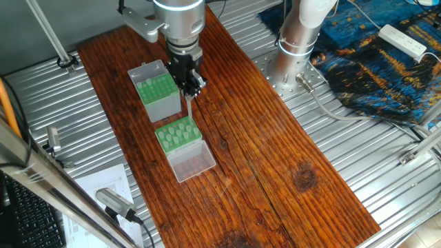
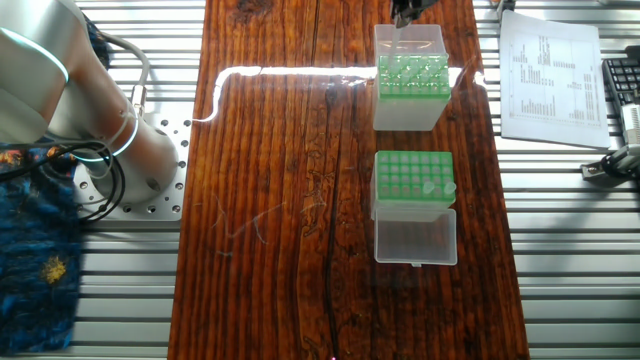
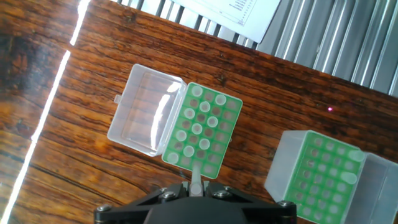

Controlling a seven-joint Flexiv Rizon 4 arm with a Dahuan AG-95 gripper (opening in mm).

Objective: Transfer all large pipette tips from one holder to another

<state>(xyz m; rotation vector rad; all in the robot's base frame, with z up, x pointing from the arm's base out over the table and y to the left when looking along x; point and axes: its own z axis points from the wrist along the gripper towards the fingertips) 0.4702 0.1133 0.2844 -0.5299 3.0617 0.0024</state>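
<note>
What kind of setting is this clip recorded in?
Most likely a robotics lab bench: a wooden board on a ribbed metal table, two green pipette-tip racks, and a printed sheet beside a keyboard.

One fixed view looks down obliquely along the wooden table; the other looks straight down. Hand view sits close above. All share both green racks.
</note>
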